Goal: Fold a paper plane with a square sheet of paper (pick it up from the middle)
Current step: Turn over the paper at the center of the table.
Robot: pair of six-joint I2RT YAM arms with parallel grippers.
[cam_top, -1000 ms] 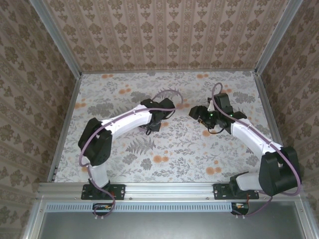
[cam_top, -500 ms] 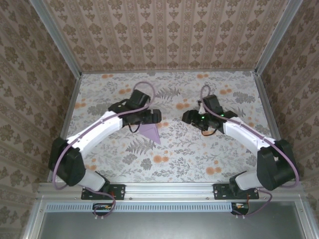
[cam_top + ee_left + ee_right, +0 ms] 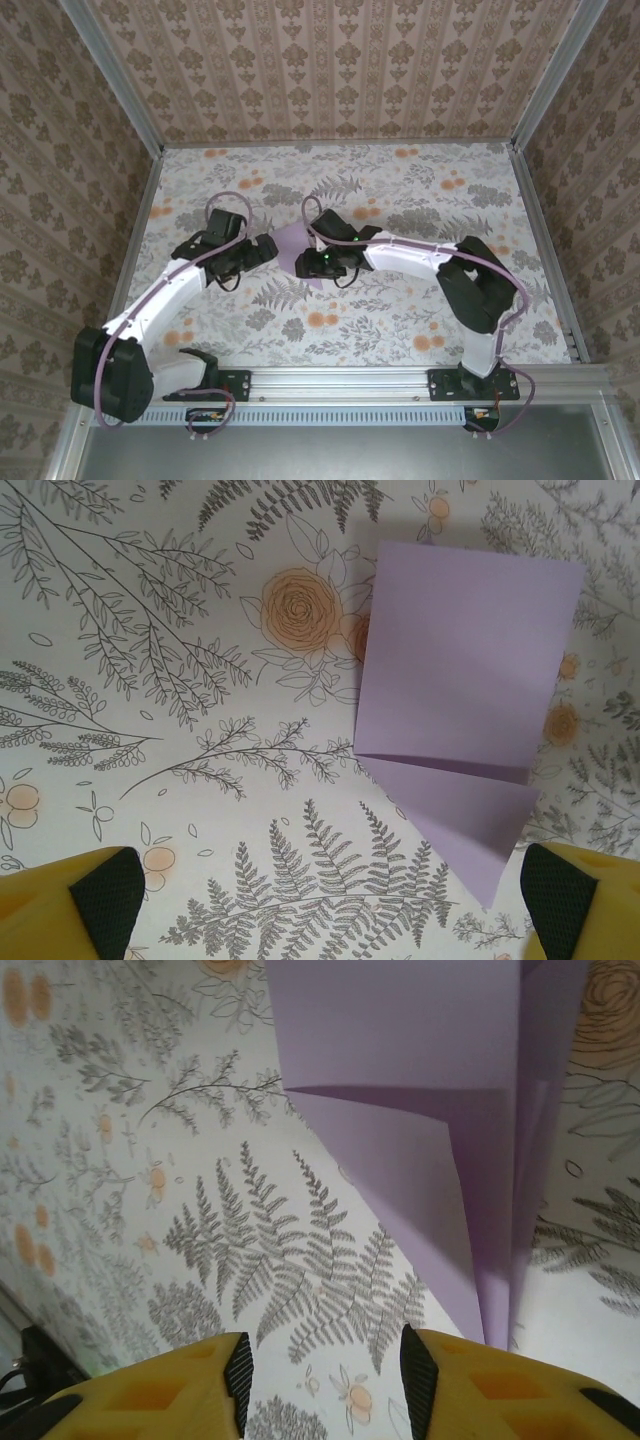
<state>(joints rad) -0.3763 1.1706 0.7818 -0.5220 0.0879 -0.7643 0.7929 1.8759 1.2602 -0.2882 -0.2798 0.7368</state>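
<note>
enclosure: patterned wallpaper walls stand on the left, far and right sides of the table. an aluminium rail runs along the near edge and carries both arm bases.

work surface: a floral tablecloth covers the table.

arms: the left arm reaches from its near-left base toward the table centre. the right arm bends at its elbow on the right and extends leftward across the middle of the table.

task item: the square sheet of paper lies on the tablecloth, slightly left of centre, between the two grippers. it is lilac and partly folded. the left wrist view shows the sheet of paper as a flat rectangular panel with a triangular flap tapering to a point below it. the right wrist view shows the sheet of paper with several creases that run to a narrow tip beside one finger.

left gripper: positioned just left of the paper. in its wrist view the left gripper has its jaws spread wide, with nothing between them. the paper lies ahead of the fingers, nearer to one of them.

right gripper: positioned at the near-right edge of the paper. in its wrist view the right gripper has a narrower gap with only tablecloth inside it. the fingers grip nothing.
</note>
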